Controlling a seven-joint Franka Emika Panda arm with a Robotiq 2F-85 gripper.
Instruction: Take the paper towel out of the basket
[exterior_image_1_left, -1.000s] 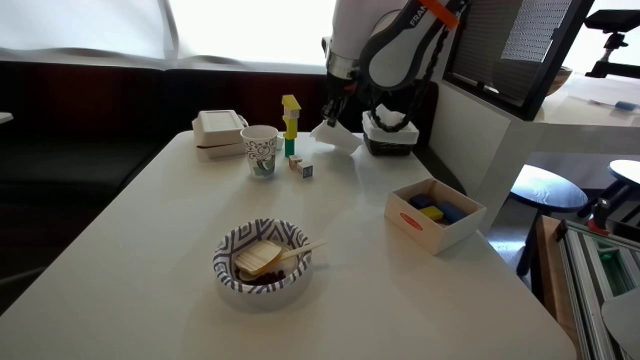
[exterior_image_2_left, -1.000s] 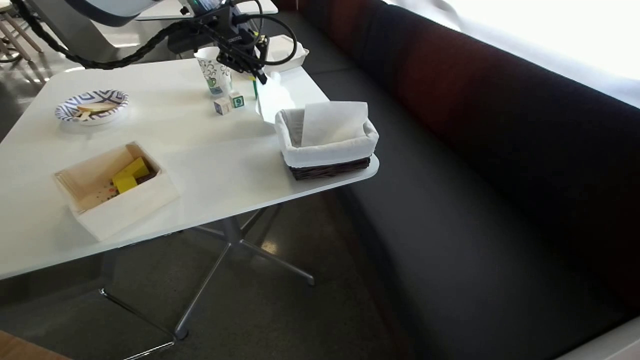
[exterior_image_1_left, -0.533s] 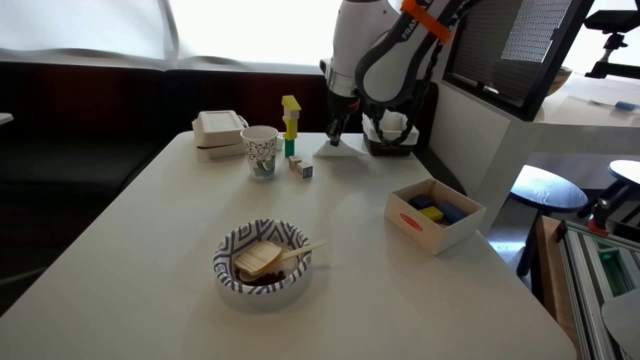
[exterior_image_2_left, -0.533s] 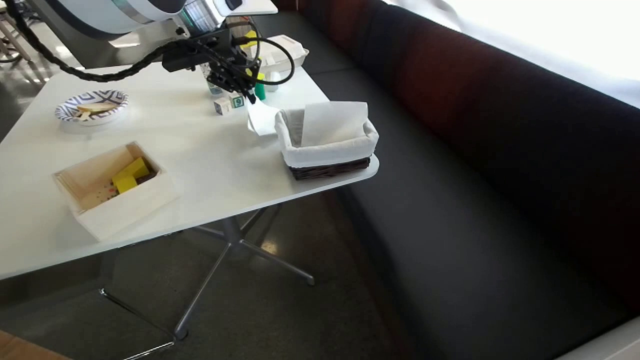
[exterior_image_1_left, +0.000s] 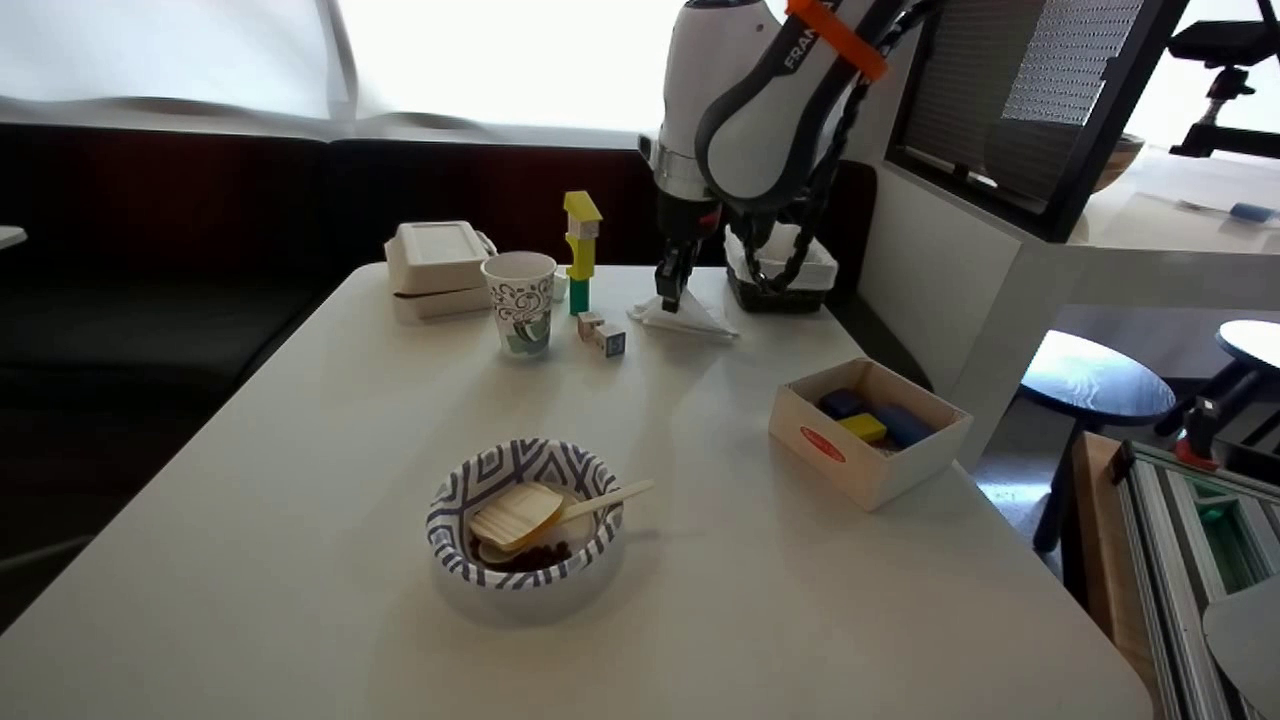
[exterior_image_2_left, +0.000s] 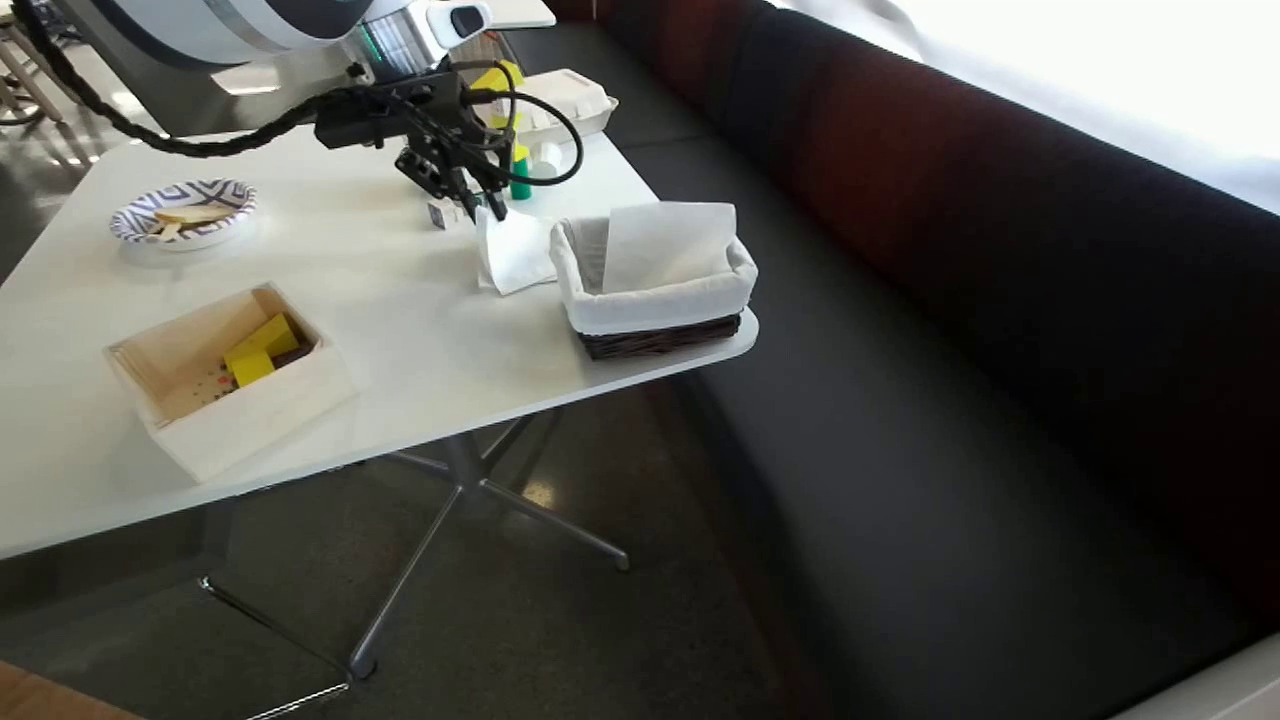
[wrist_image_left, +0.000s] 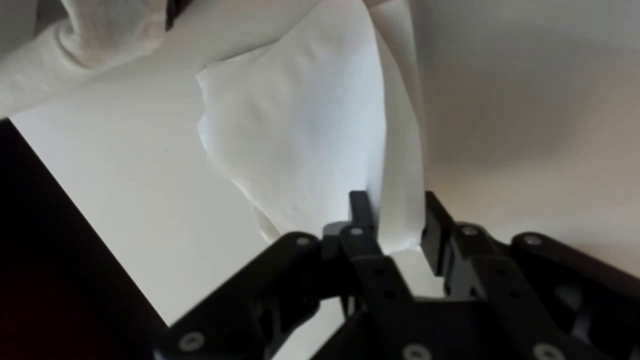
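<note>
From where I stand, the gripper (wrist_image_left: 394, 210) hangs low over the table, its fingers (wrist_image_left: 360, 207) parted, and to my eye it has nothing pinched. In the gap between them stands a folded edge of the paper towel (wrist_image_left: 300, 125). One finger sits right up against that fold; whether it touches, I can't tell. The rest of the towel spreads out beneath and ahead of the gripper, creased and a bit peaked, lying on the table (exterior_image_1_left: 720, 580).

Just past the towel from the fingertips is the basket (exterior_image_2_left: 658, 318), dark wicker with a white cloth lining. Towel and basket look apart, so I judge the main job done: the towel is out. What's left, I'd say, is lifting the fingers away without dragging that thin paper along. A white sheet (exterior_image_2_left: 668, 250) also leans inside the basket; I can't say if it's a second towel, but the job names only one.

On the gripper's side away from the basket are the letter blocks (exterior_image_1_left: 609, 340), then the block tower (exterior_image_1_left: 580, 255) and the paper cup (exterior_image_1_left: 522, 310). Well apart from the gripper are the wooden box (exterior_image_1_left: 840, 470) and the striped bowl (exterior_image_1_left: 452, 520).
</note>
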